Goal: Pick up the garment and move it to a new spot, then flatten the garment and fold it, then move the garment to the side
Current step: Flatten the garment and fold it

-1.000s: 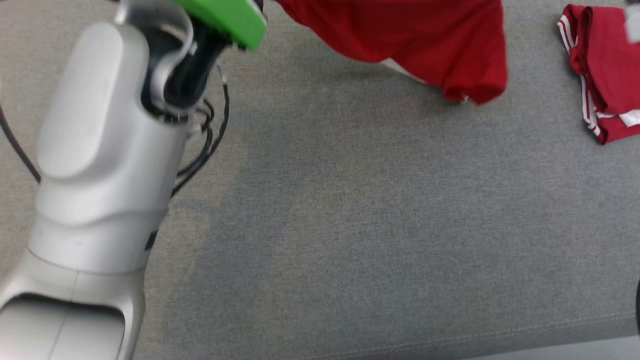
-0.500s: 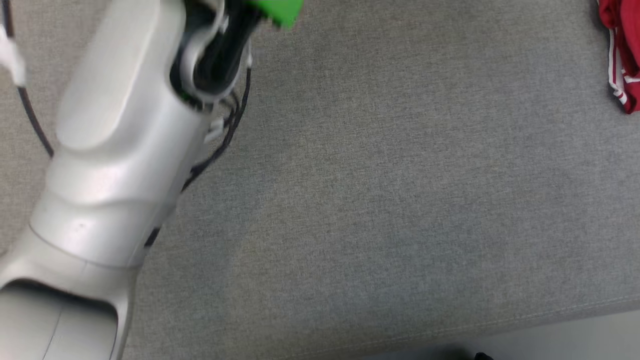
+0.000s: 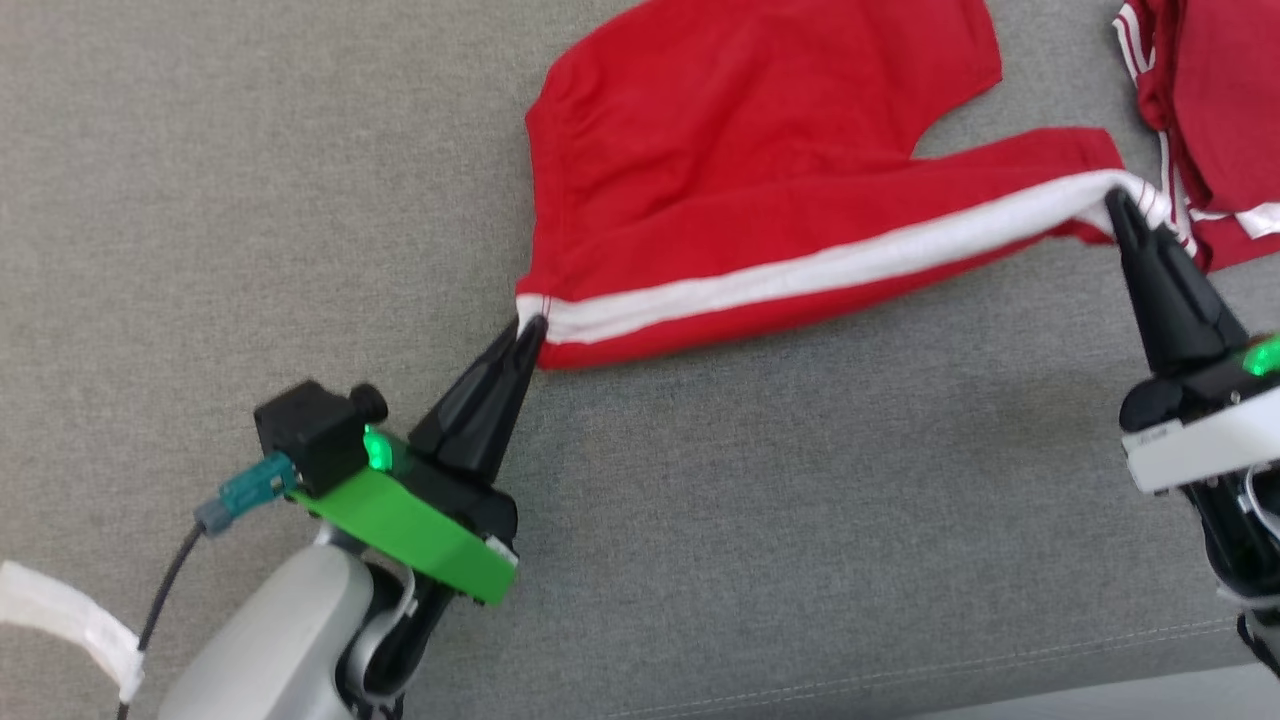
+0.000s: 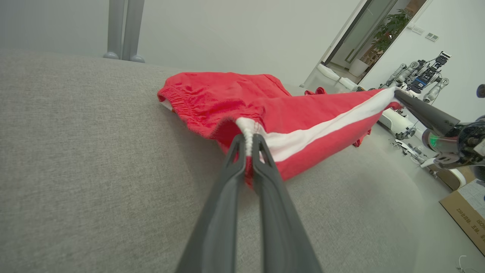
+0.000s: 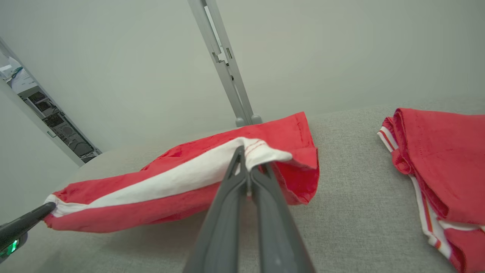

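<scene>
The garment (image 3: pixel 740 170) is a pair of red shorts with a white side stripe, lying on the grey fabric surface (image 3: pixel 760 500). Its striped edge is pulled taut and raised between my two grippers. My left gripper (image 3: pixel 530 330) is shut on the waistband end of the stripe, as the left wrist view shows close up (image 4: pixel 248 138). My right gripper (image 3: pixel 1115 205) is shut on the stripe's leg-hem end, with white cloth bunched at its tips (image 5: pixel 248 159). The rest of the garment (image 5: pixel 170 204) sags behind the stripe onto the surface.
A second red garment with white stripes (image 3: pixel 1220 120) lies folded at the far right, close to my right gripper. A grey metal post (image 5: pixel 227 72) stands behind the surface. The surface's front seam (image 3: pixel 900 675) runs along the bottom. A cardboard box (image 4: pixel 466 212) sits on the floor beyond.
Both my arms have moved down. Before, my left forearm loomed at the left and the garment sat at the top edge or out of frame; now both grippers show, holding it.
</scene>
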{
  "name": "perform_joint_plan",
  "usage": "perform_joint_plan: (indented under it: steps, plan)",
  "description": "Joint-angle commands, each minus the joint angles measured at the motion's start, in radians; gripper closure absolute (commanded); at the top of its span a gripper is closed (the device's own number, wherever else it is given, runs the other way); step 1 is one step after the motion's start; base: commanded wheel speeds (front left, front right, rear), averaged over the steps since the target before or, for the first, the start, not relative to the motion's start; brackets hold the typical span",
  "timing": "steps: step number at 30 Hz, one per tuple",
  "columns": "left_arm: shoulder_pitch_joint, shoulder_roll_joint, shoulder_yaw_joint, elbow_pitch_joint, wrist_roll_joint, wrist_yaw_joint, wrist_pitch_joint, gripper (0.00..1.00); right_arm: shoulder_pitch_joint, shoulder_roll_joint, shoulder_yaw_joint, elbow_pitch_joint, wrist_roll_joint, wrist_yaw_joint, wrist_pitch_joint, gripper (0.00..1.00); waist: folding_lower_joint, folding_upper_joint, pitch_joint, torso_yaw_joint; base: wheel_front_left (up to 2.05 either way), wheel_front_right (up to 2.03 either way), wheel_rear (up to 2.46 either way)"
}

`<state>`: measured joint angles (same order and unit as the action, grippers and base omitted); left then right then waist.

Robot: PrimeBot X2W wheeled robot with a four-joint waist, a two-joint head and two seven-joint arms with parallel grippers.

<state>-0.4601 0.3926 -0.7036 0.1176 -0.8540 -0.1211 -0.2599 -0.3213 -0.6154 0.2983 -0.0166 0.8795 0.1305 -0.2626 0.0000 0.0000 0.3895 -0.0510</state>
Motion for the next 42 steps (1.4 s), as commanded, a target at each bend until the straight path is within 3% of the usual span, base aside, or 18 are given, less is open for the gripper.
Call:
perform_joint_plan:
  steps: [1, 5, 10, 17, 29, 42]
  plan:
    - [0.049, 0.006, 0.012, -0.023, 0.031, 0.012, -0.005, 1.0, 0.052, -0.004, -0.006, -0.015, 0.015, 0.0, -0.003, 1.0, 0.0, 0.0, -0.091, 0.002, 0.0, 0.0, 0.0]
    - [0.212, -0.006, 0.022, -0.083, 0.056, 0.047, -0.005, 1.0, 0.184, -0.028, 0.006, -0.05, 0.053, 0.0, -0.003, 1.0, 0.0, 0.0, -0.156, -0.008, 0.0, 0.0, 0.0]
    - [0.348, 0.024, 0.011, -0.158, 0.036, 0.102, 0.01, 1.0, 0.325, -0.083, -0.002, -0.108, 0.11, 0.0, 0.036, 1.0, 0.0, 0.0, -0.191, -0.005, 0.0, 0.0, 0.0]
    - [0.383, 0.031, 0.005, -0.265, -0.031, 0.148, 0.107, 1.0, 0.403, -0.113, -0.053, -0.157, 0.141, 0.0, 0.118, 1.0, 0.0, 0.0, -0.187, 0.021, 0.0, 0.0, 0.0]
    - [0.127, -0.086, 0.053, -0.146, -0.133, 0.196, 0.267, 1.0, 0.095, -0.108, -0.064, -0.009, 0.188, 0.0, 0.333, 1.0, 0.0, 0.0, -0.073, 0.092, 0.0, 0.0, 0.0]
    - [-0.139, -0.178, 0.106, 0.045, -0.182, 0.176, 0.326, 1.0, -0.33, -0.1, 0.056, 0.203, 0.178, 0.0, 0.457, 1.0, 0.0, 0.0, 0.089, 0.154, 0.0, 0.0, 0.0]
